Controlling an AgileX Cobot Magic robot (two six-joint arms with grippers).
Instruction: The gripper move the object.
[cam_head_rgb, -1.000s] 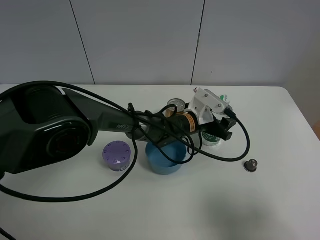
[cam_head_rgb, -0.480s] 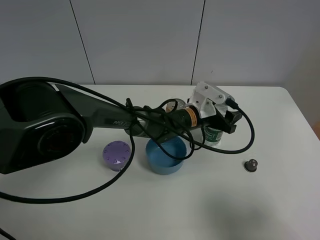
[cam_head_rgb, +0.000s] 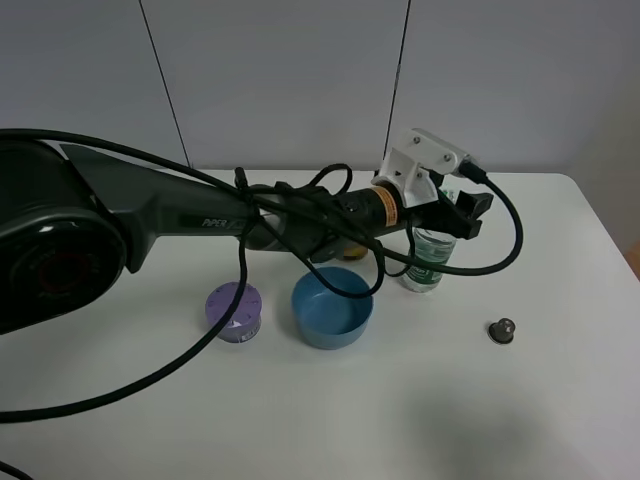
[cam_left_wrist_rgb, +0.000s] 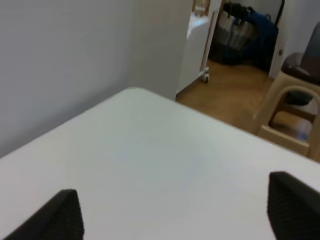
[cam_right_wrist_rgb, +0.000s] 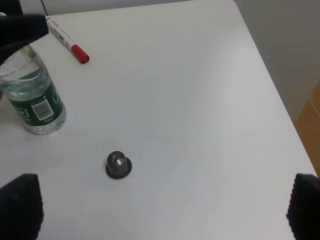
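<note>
White tabletop (cam_head_rgb: 300, 420) carries a blue bowl (cam_head_rgb: 332, 310) nearest, beside a purple lid (cam_head_rgb: 233, 311). Farther back, the water bottle (cam_head_rgb: 427, 257) stands upright just below the left gripper's (cam_head_rgb: 462, 212) spread, empty black fingers (cam_left_wrist_rgb: 65, 215).

White table (cam_head_rgb: 560, 400) before grey panelled wall (cam_head_rgb: 280, 80).

Looks like office or lab room turned robot test bench. Plain white table (cam_head_rgb: 560, 400) against grey panelled wall (cam_head_rgb: 280, 80). Left wrist view shows open doorway, wood floor (cam_left_wrist_rgb: 232, 92), beige plastic stool (cam_left_wrist_rgb: 295, 117), dark bags (cam_left_wrist_rgb: 247, 30) piled beyond. No kitchen or workshop gear visible.
</note>
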